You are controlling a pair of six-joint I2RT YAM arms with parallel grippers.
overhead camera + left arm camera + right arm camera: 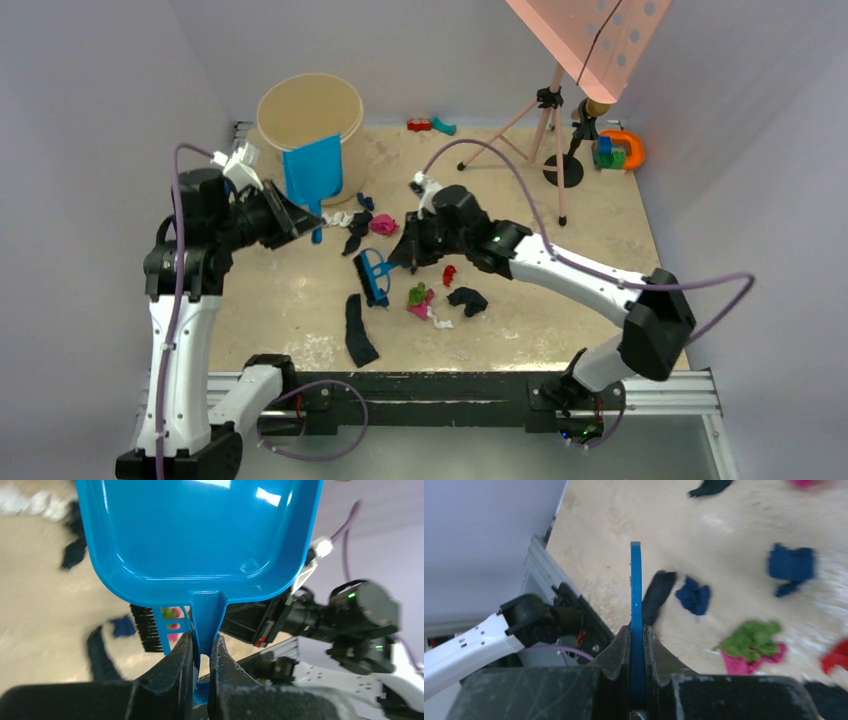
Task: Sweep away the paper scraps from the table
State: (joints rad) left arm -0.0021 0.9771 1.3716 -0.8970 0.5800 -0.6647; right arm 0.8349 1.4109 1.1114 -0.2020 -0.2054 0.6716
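Working over a beige, mottled table (600,250) that pale walls are closing in on three sides, I am clamping my left gripper (201,642) on the handle of the blue dustpan (200,530) — it is tilting up in front of a round tan tub (300,105) at the back left. My right gripper (636,630) is pinching the blue brush (372,275) by its handle. The paper scraps (420,298) are lying scattered mid-table around the brush — one black strip (358,330) is reaching near the rail (660,400) at the near edge, and the widest stretch of tabletop is lying to their right.
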